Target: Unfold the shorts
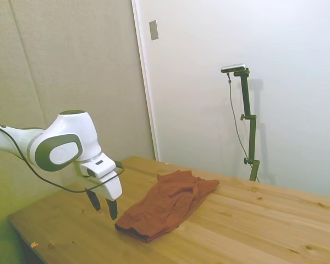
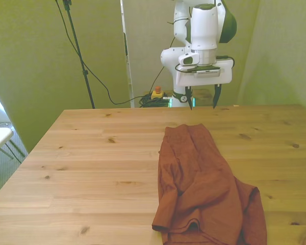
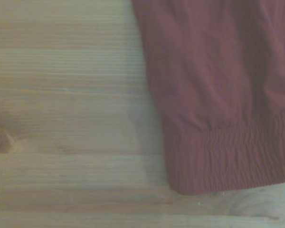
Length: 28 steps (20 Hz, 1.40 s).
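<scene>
Hanging above the wooden table (image 2: 92,153), the claw (image 2: 202,103) has its two dark fingers spread apart and holds nothing. At its 6 o'clock in the front view lie the shorts (image 2: 201,189), folded lengthwise and wrinkled, running toward 5 o'clock. Their gathered elastic band (image 3: 228,156) shows up close in the wrist view. No writing or label can be read anywhere.
</scene>
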{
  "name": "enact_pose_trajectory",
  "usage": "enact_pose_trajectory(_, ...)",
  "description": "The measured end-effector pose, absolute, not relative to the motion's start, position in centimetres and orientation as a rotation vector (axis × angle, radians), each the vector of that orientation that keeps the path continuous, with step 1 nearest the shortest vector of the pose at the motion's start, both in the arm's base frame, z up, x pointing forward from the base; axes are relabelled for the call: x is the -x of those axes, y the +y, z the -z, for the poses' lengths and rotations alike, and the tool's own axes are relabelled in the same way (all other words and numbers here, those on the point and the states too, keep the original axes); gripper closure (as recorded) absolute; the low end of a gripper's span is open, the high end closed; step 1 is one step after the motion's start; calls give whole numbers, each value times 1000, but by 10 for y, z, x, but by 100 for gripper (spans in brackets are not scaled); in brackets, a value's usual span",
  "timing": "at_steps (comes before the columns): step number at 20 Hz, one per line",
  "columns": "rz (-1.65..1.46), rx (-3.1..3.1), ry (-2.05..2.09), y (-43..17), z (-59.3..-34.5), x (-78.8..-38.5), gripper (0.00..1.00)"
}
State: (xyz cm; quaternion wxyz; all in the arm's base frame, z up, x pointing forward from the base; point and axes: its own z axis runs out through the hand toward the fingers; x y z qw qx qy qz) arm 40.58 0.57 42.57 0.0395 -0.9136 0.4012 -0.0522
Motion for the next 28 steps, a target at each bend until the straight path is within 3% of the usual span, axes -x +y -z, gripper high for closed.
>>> enact_pose_trajectory(4, 181, 2790, 1265, -12, -430, -407, 0)
enact_pose_trajectory(11, 217, 2595, 1519, -177, -459, -396, 0)
enact_pose_trajectory(14, 180, 2520, 1595, -240, -447, -397, 0)
enact_pose_trajectory(18, 57, 2400, 1536, -290, -411, -408, 0)
enact_pose_trajectory(28, -213, 2173, 1046, -258, -375, -446, 0)
